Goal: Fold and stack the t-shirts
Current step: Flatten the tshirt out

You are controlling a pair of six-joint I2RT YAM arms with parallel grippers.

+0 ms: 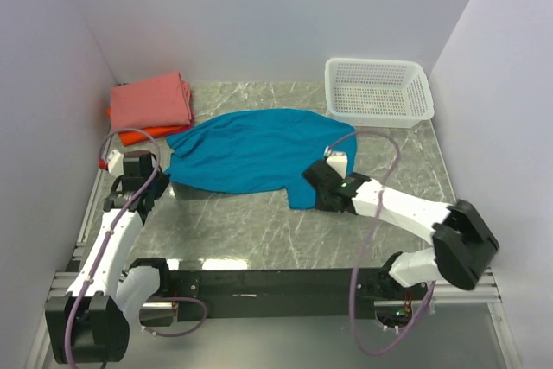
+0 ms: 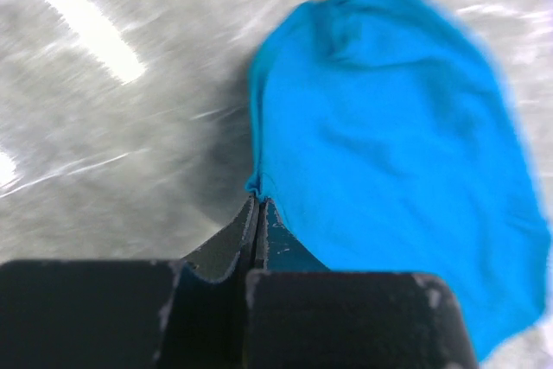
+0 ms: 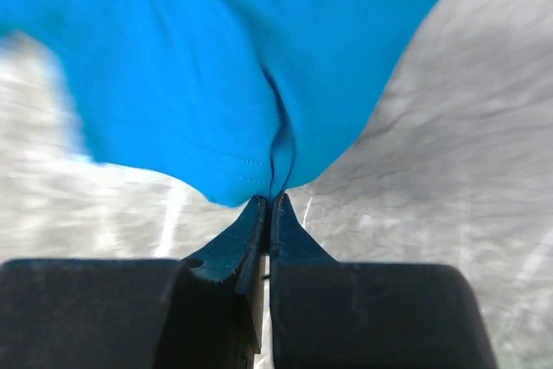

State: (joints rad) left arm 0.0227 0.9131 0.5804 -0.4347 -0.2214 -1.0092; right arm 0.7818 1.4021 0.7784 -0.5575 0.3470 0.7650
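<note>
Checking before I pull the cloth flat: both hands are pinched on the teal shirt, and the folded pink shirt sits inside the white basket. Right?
Not quite. In the top view the folded pink shirt lies at the table's far left; the white basket at far right holds no shirt. The left hand and right hand are indeed pinched on the teal shirt.

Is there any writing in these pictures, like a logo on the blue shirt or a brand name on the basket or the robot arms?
No readable text anywhere.
The teal-blue t-shirt is plain, with no print or tag in any view.
The white mesh basket shows no label.
The folded salmon-pink shirt shows no print.
The left arm and right arm show no legible marking, and both wrist views are blurred.
</note>
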